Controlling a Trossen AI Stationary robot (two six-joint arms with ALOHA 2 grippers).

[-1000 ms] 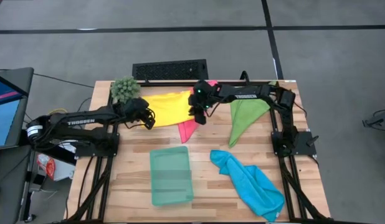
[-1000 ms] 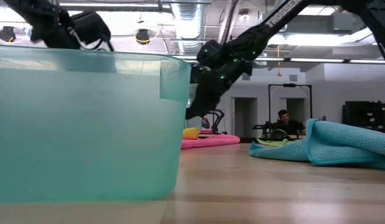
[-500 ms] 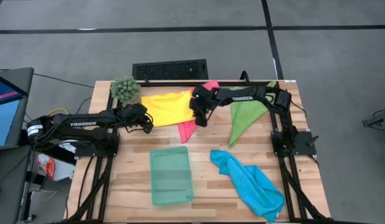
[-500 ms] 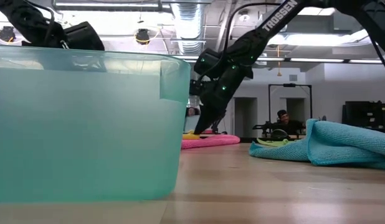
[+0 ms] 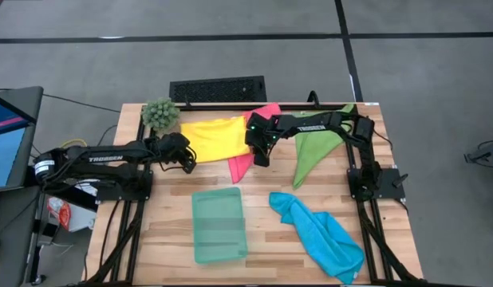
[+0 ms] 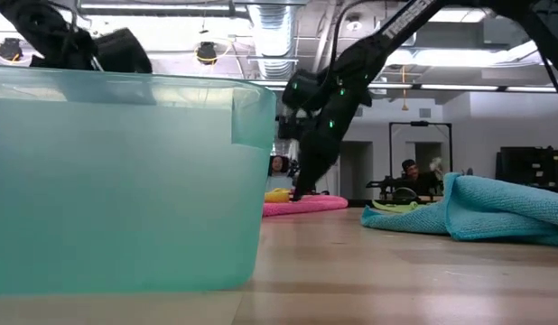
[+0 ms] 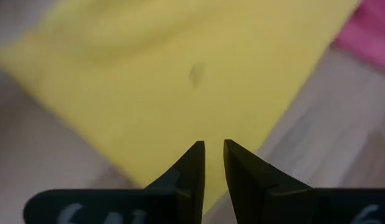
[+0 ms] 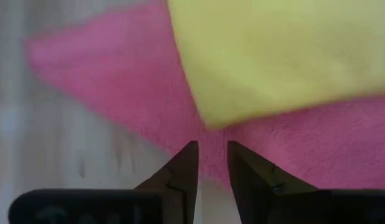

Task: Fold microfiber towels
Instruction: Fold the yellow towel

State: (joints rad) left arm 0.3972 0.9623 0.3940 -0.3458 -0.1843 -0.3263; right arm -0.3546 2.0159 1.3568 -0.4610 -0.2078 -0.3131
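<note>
Item: yellow towel (image 5: 211, 137), spread over the pink towel (image 5: 245, 162) on the table (image 5: 167, 239), lay between the left tool (image 5: 185, 159) and right tool (image 5: 260, 159), both slightly parted and empty, seemingly placed for corner grasps.

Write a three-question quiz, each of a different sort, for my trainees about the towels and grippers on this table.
1. True or false: the yellow towel lies partly on the pink towel.
2. Which towel lies nearest the tray? A green B pink C yellow
3. Fill in: the right gripper hangs over the ____ towel.

Key:
1. True; the right wrist view shows yellow overlapping pink.
2. B, the pink towel.
3. Pink. The left gripper is at the yellow towel's edge.
</note>
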